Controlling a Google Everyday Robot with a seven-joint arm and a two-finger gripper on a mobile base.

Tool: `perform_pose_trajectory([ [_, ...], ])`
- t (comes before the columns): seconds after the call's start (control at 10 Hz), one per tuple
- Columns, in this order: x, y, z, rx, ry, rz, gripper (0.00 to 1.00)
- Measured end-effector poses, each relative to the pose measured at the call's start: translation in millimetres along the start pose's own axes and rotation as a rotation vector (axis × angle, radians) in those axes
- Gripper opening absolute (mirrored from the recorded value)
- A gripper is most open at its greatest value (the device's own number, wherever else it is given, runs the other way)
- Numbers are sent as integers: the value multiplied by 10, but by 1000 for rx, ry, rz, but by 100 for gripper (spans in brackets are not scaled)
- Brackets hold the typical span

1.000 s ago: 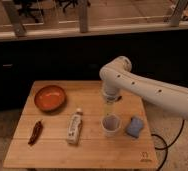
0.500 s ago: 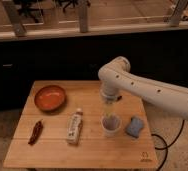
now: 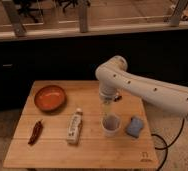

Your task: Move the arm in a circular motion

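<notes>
The arm (image 3: 147, 90) reaches in from the right, its elbow directly above the tool (image 3: 108, 106), which hangs just over a cup (image 3: 111, 125) on the counter (image 3: 52, 147), grip state impossible to tell.

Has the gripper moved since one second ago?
Yes: the gripper hangs over the cup, with a slight shift left against it.

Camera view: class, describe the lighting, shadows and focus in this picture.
Camera view: soft and slightly blurred throughout; warm light on the wooden table; the band behind it is nearly black; the arm is the brightest thing; its claw hangs just above the cup; soft shadows lie beside the bowl and bottle.
</notes>
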Motion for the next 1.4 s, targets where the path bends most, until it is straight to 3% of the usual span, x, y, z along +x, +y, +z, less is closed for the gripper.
perform_pose_trajectory([
  [1.4, -77, -123, -38, 10, 25, -29, 80],
])
